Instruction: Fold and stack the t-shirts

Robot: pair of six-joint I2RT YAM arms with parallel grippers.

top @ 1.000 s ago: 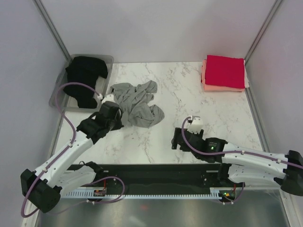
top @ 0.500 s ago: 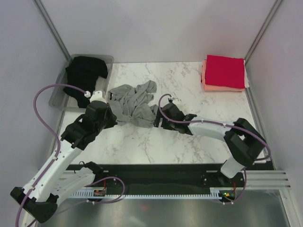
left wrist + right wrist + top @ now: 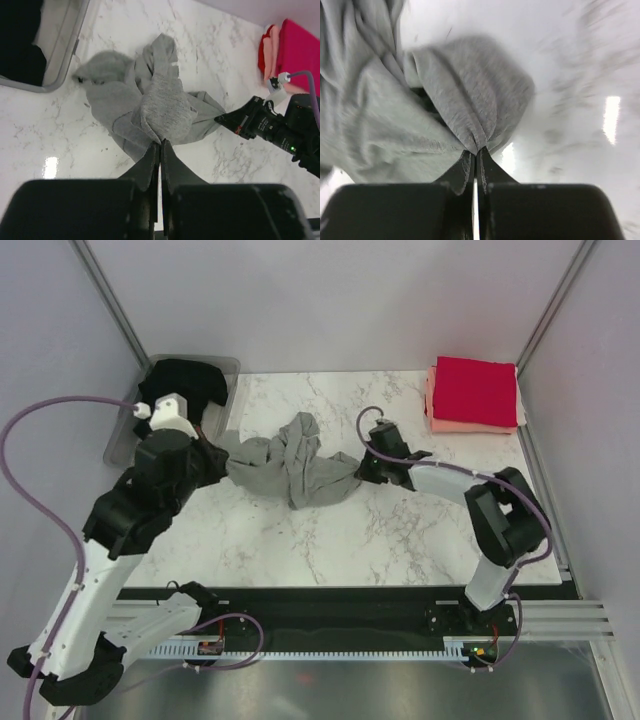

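Top view first: the heather-grey t-shirt is strung between both arms. The left fingers have its one end and the right fingers the other. Its long axis runs straight from one pair of fingers to the other, with the bunched, twisted middle sagging onto the marble surface about midway. Neither arm is the nearer one; each is already at its own end. Behind the left fingers sits the black t-shirt in the clear plastic bin. Well beyond the right fingers, the red t-shirt lies folded on the salmon-pink t-shirt.

Left wrist view: the fingers are pressed tight together with no gap showing. A fold of grey cloth is pinched at their tips, and the rest of the tee fans out directly ahead of them toward the opposite arm.

Right wrist view: same story here. The tips are clamped flat on a gathered pleat of grey, and the bulk of the cloth spills ahead and off to the left of the tips, a little blurred.

My call: with both ends held, the next move is to draw them apart along that axis so the tangle opens flat. The twisted middle is the risk.
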